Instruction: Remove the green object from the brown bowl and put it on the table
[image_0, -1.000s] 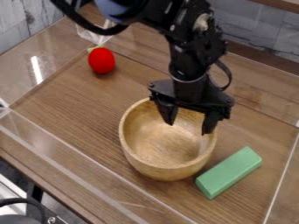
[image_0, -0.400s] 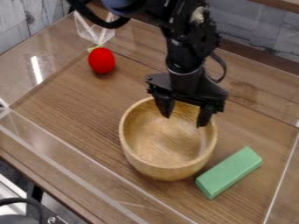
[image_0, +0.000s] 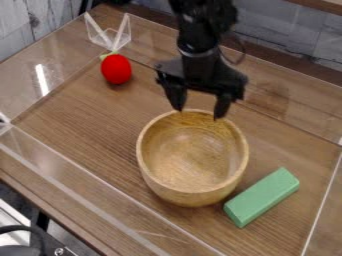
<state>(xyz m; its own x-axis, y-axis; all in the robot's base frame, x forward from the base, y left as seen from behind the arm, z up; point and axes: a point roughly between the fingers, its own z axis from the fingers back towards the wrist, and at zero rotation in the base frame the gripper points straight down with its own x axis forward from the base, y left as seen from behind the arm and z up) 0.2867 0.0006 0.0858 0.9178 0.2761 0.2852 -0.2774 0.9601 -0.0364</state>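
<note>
Arm shifted back from bowl; hand spread wide, holding nothing.

You drew the gripper back from the brown bowl: a moment ago its fingers hung over the bowl's far part, and then they stood higher in your view, around the far rim. The arm withdrew with it, uncovering more of the bowl's inside and far edge.
</note>
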